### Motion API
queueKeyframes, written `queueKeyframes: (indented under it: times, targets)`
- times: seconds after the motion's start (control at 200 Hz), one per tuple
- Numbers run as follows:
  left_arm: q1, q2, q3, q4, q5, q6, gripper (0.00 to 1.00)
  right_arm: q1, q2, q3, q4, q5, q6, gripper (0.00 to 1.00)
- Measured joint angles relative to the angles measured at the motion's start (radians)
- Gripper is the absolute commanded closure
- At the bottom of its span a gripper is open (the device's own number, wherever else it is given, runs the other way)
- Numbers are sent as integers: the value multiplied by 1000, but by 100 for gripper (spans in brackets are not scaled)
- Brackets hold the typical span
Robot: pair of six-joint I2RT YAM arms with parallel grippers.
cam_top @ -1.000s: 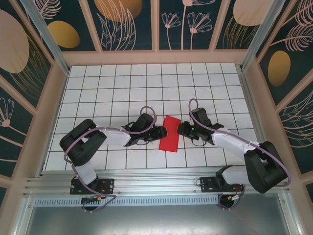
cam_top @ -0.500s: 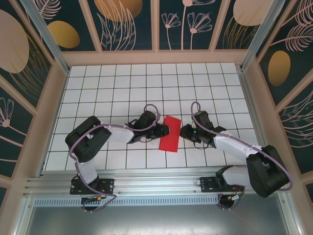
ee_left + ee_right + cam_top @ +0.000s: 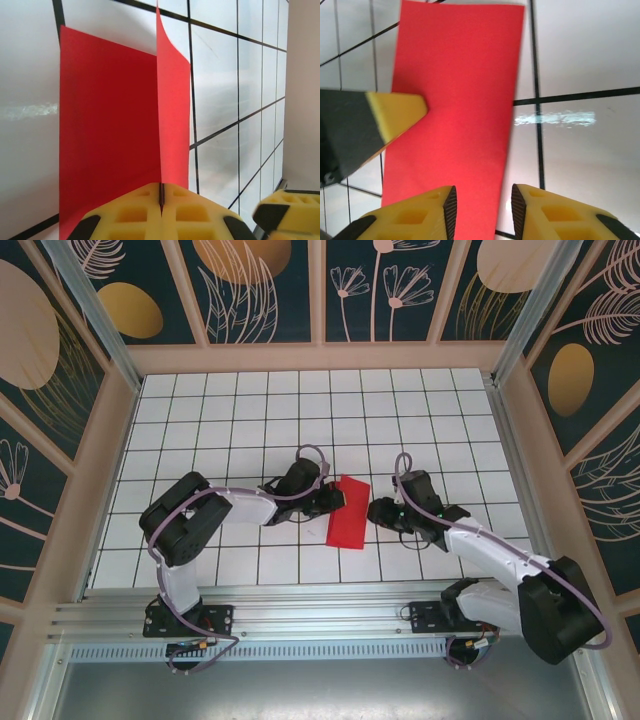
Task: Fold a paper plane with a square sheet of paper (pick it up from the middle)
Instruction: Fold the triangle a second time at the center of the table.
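Observation:
The red sheet of paper (image 3: 348, 512) lies folded in half as a narrow rectangle in the middle of the tiled table, between the two arms. My left gripper (image 3: 337, 502) is shut on its left edge; in the left wrist view the yellow fingers pinch the paper (image 3: 115, 125) at a free edge, and one flap stands up on edge. My right gripper (image 3: 374, 512) is open just right of the paper. Its fingertips (image 3: 482, 207) straddle the paper's (image 3: 457, 115) near right edge. The left gripper's yellow fingertip (image 3: 397, 114) rests on the paper's far side.
The white gridded table (image 3: 300, 410) extends behind the arms to the patterned walls. A metal rail (image 3: 320, 605) runs along the near edge by the arm bases.
The left gripper has crept right along the paper's left edge. The right gripper has come a little nearer the paper's right edge. The paper has stayed put.

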Motion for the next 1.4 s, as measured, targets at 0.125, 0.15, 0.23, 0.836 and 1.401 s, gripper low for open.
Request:
queueKeyframes:
  times: [0.125, 0.15, 0.23, 0.836, 1.401]
  targets:
    - [0, -44, -68, 14, -28, -39, 100, 87, -27, 0, 1, 34, -51, 49]
    - [0, -58, -84, 14, -34, -47, 100, 103, -33, 0, 1, 43, -57, 48]
    - [0, -94, -119, 14, -56, -64, 100, 180, -55, 0, 8, 97, -92, 47]
    - [0, -125, -137, 15, -101, -100, 100, 704, 260, 135, 92, 566, -295, 42]
    - [0, -125, -134, -2, -105, -100, 100, 731, 365, 202, 48, 705, -318, 55]
